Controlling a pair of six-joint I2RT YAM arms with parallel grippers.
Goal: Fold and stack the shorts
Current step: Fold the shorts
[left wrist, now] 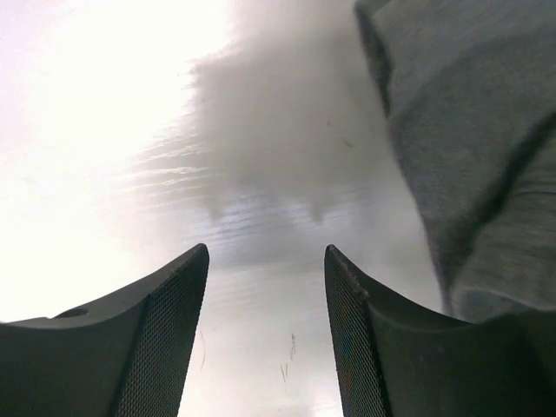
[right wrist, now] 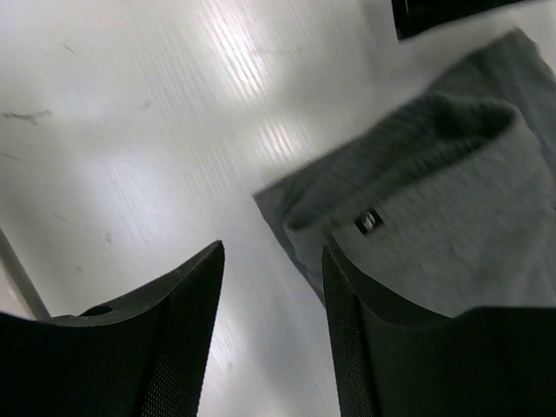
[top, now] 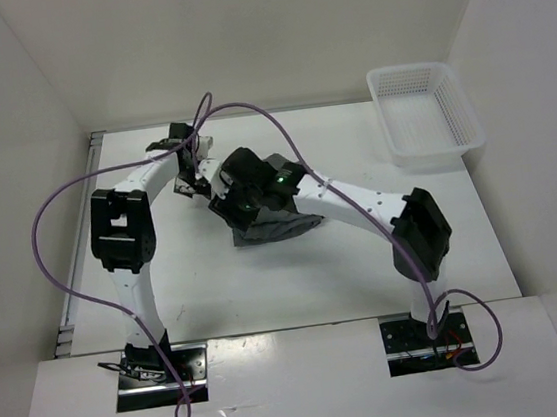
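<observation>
- Both spread and pinching nothing, my left claw [left wrist: 267,252] and right claw [right wrist: 272,247] hang over bare tabletop [right wrist: 130,130].
- Grey shorts [right wrist: 452,217] lie crumpled just right of each, tag [right wrist: 368,220] up. I judge I'm placed to take an edge for folding.

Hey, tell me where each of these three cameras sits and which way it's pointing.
Top external: above and behind, looking down on table, shorts and basket; left arm and right arm show.
Left wrist: on that arm, facing down at table; left gripper open, shorts at right.
Right wrist: facing down at table; right gripper open, shorts with dark tag at right.
Shared: both wrist views catch the shorts.
</observation>
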